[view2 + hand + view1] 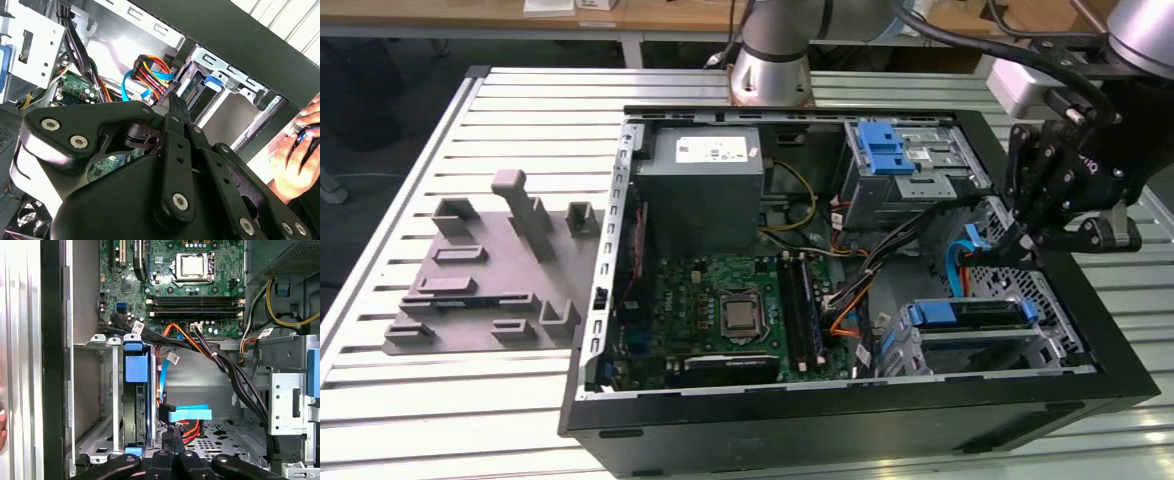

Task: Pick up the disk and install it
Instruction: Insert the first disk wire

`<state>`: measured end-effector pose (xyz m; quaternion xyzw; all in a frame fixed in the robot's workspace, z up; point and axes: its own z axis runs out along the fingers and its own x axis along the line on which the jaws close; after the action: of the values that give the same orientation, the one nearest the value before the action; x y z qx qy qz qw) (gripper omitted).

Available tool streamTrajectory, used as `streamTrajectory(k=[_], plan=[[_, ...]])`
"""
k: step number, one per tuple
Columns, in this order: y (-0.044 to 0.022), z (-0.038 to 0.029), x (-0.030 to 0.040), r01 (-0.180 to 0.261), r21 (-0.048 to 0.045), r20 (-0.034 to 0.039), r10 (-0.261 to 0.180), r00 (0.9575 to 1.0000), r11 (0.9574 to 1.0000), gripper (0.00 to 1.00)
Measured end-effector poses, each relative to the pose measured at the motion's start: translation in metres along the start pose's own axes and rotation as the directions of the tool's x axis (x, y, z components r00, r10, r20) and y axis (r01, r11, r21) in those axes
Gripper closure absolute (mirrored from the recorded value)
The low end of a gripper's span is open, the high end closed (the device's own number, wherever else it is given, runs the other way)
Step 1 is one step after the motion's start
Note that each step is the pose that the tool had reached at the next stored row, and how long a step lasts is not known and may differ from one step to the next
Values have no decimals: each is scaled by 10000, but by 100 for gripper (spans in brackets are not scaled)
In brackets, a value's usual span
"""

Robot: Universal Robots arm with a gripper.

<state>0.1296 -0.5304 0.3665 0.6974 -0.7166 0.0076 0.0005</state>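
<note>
An open PC case (854, 420) is set on the slatted table (520, 100). The disk (970, 314) is seen already seated in the drive cage (1047, 300), at the case corner toward the table's near edge, on the exterior view's right. In the first wrist view the disk (135, 410) stands on edge in the cage, its blue plastic rail (136, 367) facing up and dark metal below it. No label is seen from here.

The gripper (1017, 245) is lowered inside the case, just beside the cage and slightly further from the table's near edge than the disk. Its fingers (172, 440) are seen closed together, with their tips next to the blue SATA connector (189, 415). Whether the cable is pinched cannot be told. The disk's long axis is judged to run roughly parallel to the table's near edge, with the gripper off its broad side, near but not touching.

A motherboard (720, 310) and a power supply (700, 180) are seen. A person's hand (300, 150) rests outside the case wall.
</note>
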Motion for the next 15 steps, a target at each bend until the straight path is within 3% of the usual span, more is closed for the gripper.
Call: streamTrajectory(k=[3, 4, 7, 8, 11, 12, 15], plan=[[3, -2, -2, 2, 14, -32, -2, 10000, 10000, 89], [16, -2, -4, 1, 73, -71, 0, 10000, 10000, 89], [40, -2, -36, 6, 217, -293, 0, 9996, 9998, 89], [43, -1, -54, 7, 233, -342, 1, 9994, 9997, 82], [55, 4, -100, 9, 266, -391, 2, 9992, 9996, 81], [59, 10, -112, 9, 270, -404, 2, 9992, 9996, 75], [62, 36, -142, 16, 279, -516, -1, 9987, 9996, 75]])
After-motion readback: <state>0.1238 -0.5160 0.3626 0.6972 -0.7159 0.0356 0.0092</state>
